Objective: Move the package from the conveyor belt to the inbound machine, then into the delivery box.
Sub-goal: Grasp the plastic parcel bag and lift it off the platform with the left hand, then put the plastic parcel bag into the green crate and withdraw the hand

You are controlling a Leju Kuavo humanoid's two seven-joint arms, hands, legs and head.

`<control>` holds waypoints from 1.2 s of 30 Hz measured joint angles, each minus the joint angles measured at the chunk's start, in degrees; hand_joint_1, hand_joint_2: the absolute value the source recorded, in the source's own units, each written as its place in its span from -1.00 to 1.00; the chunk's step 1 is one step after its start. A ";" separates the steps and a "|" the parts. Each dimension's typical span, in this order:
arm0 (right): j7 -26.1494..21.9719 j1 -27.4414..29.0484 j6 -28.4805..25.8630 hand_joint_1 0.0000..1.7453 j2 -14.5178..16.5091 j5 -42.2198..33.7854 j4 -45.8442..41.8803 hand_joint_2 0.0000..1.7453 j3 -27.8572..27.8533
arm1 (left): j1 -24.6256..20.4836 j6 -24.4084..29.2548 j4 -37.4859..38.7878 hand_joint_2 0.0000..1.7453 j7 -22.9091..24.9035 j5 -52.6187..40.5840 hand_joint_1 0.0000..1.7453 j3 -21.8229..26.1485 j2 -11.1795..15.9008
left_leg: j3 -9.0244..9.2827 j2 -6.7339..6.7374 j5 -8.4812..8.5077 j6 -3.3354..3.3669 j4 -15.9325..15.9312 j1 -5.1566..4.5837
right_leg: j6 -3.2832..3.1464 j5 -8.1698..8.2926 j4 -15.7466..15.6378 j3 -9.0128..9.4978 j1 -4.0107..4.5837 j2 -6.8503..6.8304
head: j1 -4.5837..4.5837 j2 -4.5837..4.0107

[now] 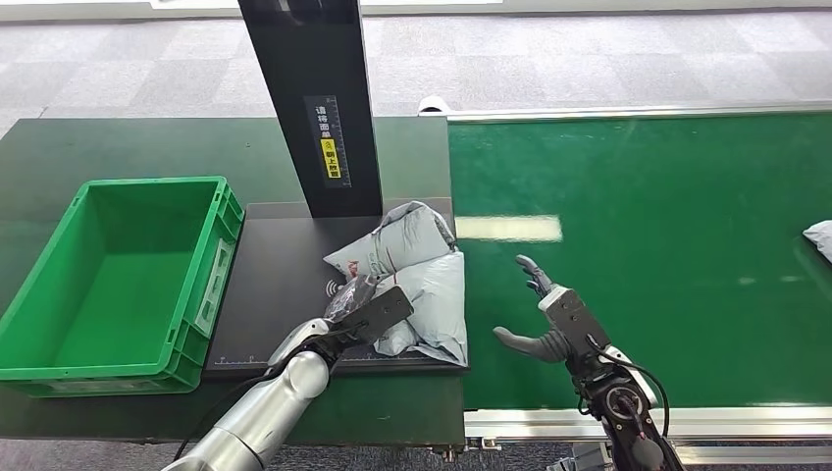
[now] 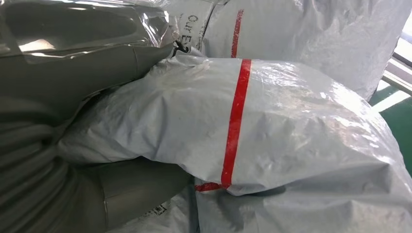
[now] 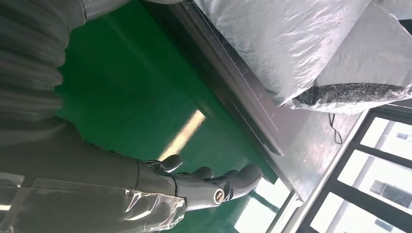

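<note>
On the dark counter (image 1: 118, 147) my left robot hand (image 1: 365, 316) grasps the package (image 1: 412, 257) on the machine (image 1: 285, 294); next, I'd lift it into the box (image 1: 211, 265), right robot hand (image 1: 549, 319) released over the belt (image 1: 667, 196).

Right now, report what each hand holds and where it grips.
The left hand grips the grey package at its near, lower-left end on the inbound machine's black platform. The right hand holds nothing, fingers spread above the conveyor belt.

Head view high, angled forward and down over conveyor belt (image 1: 638, 255) and inbound machine (image 1: 294, 285), left wrist view close against grey package (image 2: 272, 126), right wrist view turned, low over belt, both sharing package.
</note>
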 joint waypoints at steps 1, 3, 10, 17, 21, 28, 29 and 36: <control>0.00 0.08 0.00 -1.00 0.00 0.00 -0.03 1.00 -0.03 | 0.05 0.00 -0.01 1.00 -0.04 0.01 1.00 0.10 -0.02 | 0.00 0.00 0.00 0.00 0.00 0.00 | 0.00 0.00 0.00 0.00 0.00 0.00 | 0.00 0.00; 0.00 0.16 0.00 -1.00 0.00 0.00 -0.09 1.00 -0.11 | 0.12 0.00 -0.01 1.00 -0.08 0.02 1.00 0.27 -0.07 | 0.00 0.00 0.00 0.00 0.00 0.00 | 0.00 0.00 0.00 0.00 0.00 0.00 | 0.00 0.00; 0.14 0.85 -0.09 -1.00 0.00 0.00 -1.04 1.00 -0.42 | 1.89 4.59 -1.67 1.00 -6.33 3.30 1.00 1.23 -0.02 | -0.04 0.03 0.00 0.00 0.00 0.00 | 0.00 0.00 0.00 -0.09 0.00 0.02 | -0.01 0.00; 0.27 2.36 -0.82 -1.00 -0.18 -0.59 -3.22 1.00 -1.19 | 6.64 19.60 -11.89 1.00 -21.41 8.65 1.00 2.96 1.19 | -0.25 0.04 0.00 0.00 0.00 0.00 | 0.00 0.00 0.00 -0.31 0.01 0.02 | -0.01 0.00; 0.13 3.60 -1.39 -1.00 -0.69 -1.49 -4.52 1.00 -1.37 | 9.25 31.30 -19.95 1.00 -26.30 7.86 1.00 4.10 2.27 | -0.28 0.03 -0.01 0.00 0.00 0.00 | 0.00 -0.01 0.00 -0.33 0.01 0.02 | -0.01 0.00; -0.08 9.05 -3.13 -1.00 -1.35 -2.04 -9.26 1.00 -2.92 | 14.11 36.21 -34.43 1.00 -28.25 1.49 1.00 11.55 2.30 | -0.29 0.03 -0.01 0.00 0.00 0.00 | 0.00 -0.02 0.00 -0.34 0.01 0.02 | -0.01 0.00; -0.06 9.90 -3.34 -1.00 -1.36 -1.93 -10.06 1.00 -3.28 | 14.52 36.21 -36.18 1.00 -28.26 -0.13 1.00 13.27 1.90 | -0.29 0.03 -0.01 0.00 -0.01 0.00 | 0.00 -0.02 0.00 -0.34 0.01 0.02 | -0.01 0.00; 0.62 14.18 -4.22 -1.00 -1.09 -0.47 -14.82 1.00 -5.28 | 14.27 36.33 -42.99 1.00 -27.42 -7.62 1.00 29.63 -2.32 | -0.26 0.05 -0.01 0.00 -0.01 0.01 | 0.00 -0.02 0.00 -0.33 0.01 0.03 | -0.01 0.00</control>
